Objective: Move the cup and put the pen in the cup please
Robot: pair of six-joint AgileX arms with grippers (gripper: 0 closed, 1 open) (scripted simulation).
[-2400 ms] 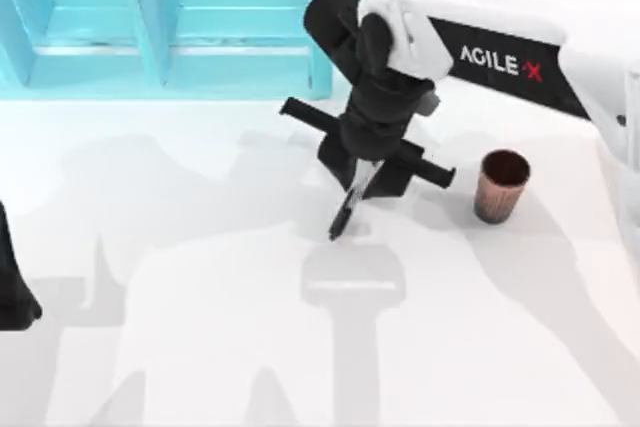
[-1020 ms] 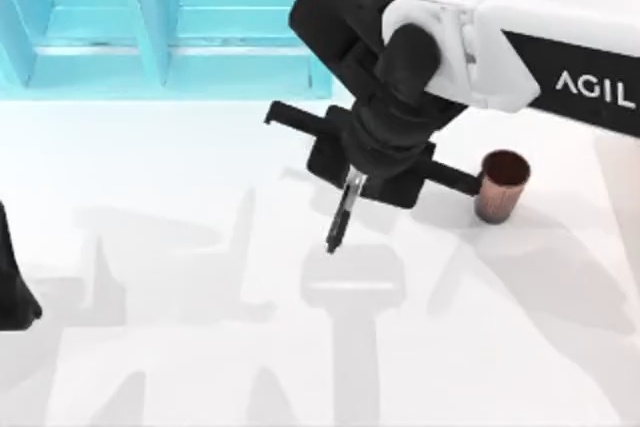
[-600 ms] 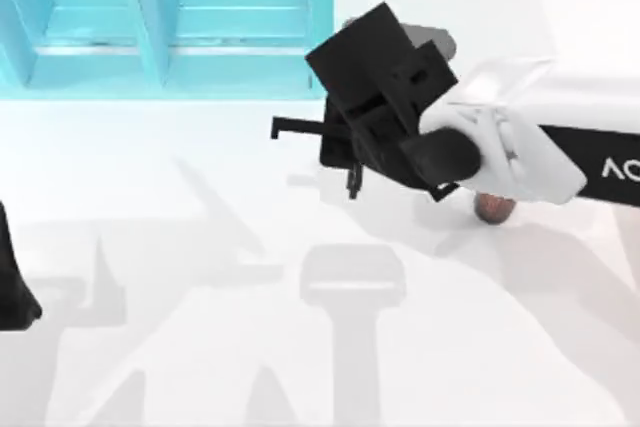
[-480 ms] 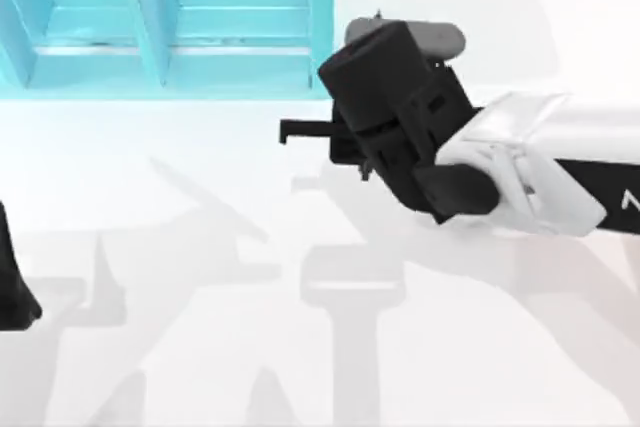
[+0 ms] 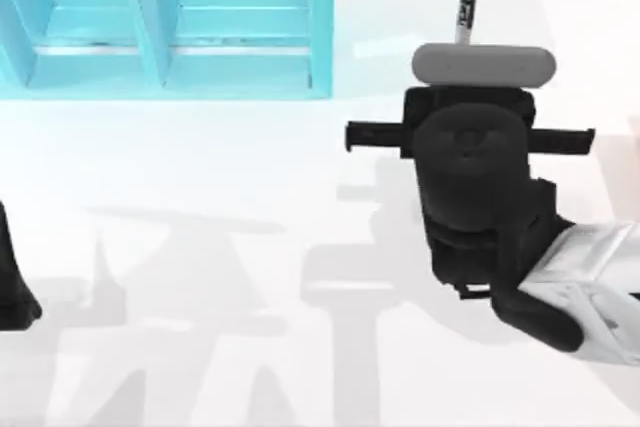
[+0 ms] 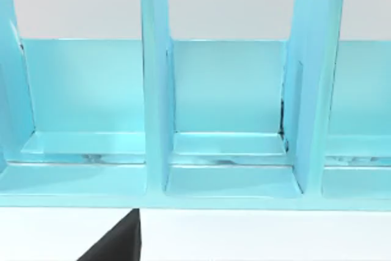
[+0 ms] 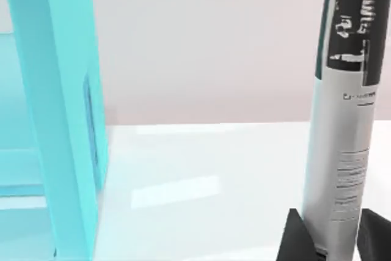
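My right gripper [image 5: 468,59] hangs over the right half of the table, shut on the pen [image 5: 465,2]. The pen, a slim marker with a grey-white labelled barrel and a black end, sticks out past the gripper toward the table's back edge. In the right wrist view the pen [image 7: 342,120] stands between two black fingertips [image 7: 294,236] that press on its barrel. The cup is hidden. My left arm [image 5: 12,277] is parked at the table's left edge.
A light-blue rack with upright dividers [image 5: 170,27] stands at the back left; it also faces the left wrist camera [image 6: 220,120] and its end wall [image 7: 61,120] stands beside the pen. The white table [image 5: 200,277] carries arm shadows.
My right arm lifted the pen off the table, swung right and turned the gripper over. The pen now points toward the back edge. The cup has gone behind the arm.
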